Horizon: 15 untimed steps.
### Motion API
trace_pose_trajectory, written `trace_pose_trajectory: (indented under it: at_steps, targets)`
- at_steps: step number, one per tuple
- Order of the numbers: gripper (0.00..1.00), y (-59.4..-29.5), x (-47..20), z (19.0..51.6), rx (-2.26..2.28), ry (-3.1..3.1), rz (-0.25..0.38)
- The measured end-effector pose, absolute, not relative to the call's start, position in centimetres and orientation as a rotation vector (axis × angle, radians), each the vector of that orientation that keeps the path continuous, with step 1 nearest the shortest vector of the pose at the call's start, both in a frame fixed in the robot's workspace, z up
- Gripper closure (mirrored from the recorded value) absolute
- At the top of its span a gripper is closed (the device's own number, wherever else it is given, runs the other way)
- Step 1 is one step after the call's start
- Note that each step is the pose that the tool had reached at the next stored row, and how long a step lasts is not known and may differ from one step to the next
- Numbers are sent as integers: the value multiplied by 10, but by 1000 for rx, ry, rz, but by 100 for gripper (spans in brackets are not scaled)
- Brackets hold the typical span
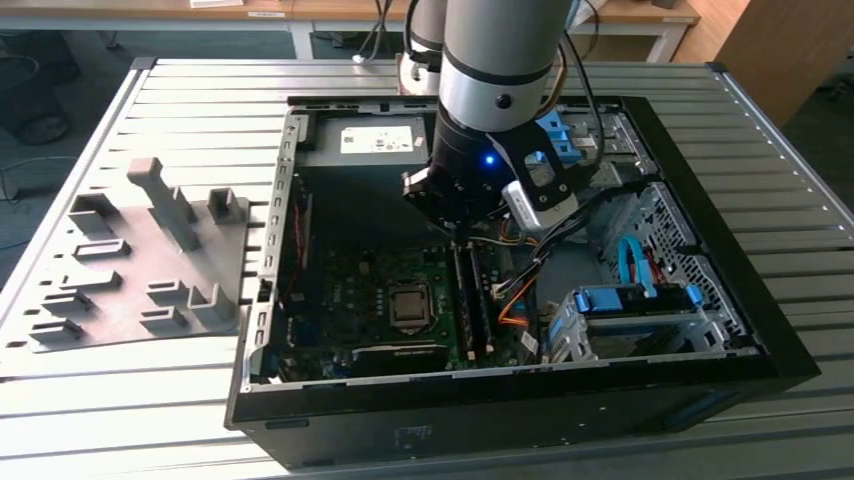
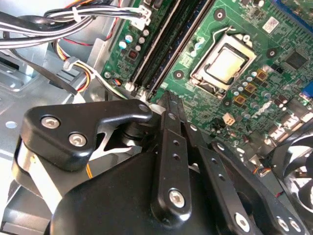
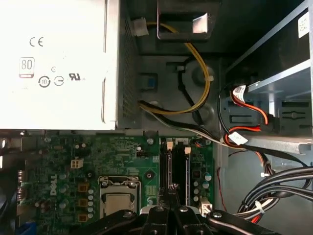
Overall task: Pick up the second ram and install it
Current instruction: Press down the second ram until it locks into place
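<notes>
Near the exterior view's centre, your black two-fingered gripper (image 1: 461, 232) has its fingers pressed together just above the long dark memory strip (image 1: 463, 298), seated upright in its green motherboard (image 1: 350, 290) slot, gripping nothing you can make out.

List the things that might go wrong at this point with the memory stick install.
1. The gripper sits right over the memory slots on the green board; a slightly skewed push may jam a stick instead of seating it.
2. Bundled cables lie close beside the slots and might snag the arm.
3. The bare processor lies next to the slots; a sideways slip could strike it.
</notes>
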<state>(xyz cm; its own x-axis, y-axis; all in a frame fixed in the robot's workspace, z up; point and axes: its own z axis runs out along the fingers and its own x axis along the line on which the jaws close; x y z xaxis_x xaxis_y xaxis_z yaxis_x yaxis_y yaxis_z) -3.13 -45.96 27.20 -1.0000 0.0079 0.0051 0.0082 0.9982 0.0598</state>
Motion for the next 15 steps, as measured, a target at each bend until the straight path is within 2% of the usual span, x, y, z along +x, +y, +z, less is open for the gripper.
trace_pose_trajectory:
  at_steps: [10,13,15]
  targets:
    - [90,-460,-31,272,-13,-3135,-91]
    - [90,-460,-31,272,-13,-3137,-10]
    - [90,-460,-31,272,-13,-3137,-3]
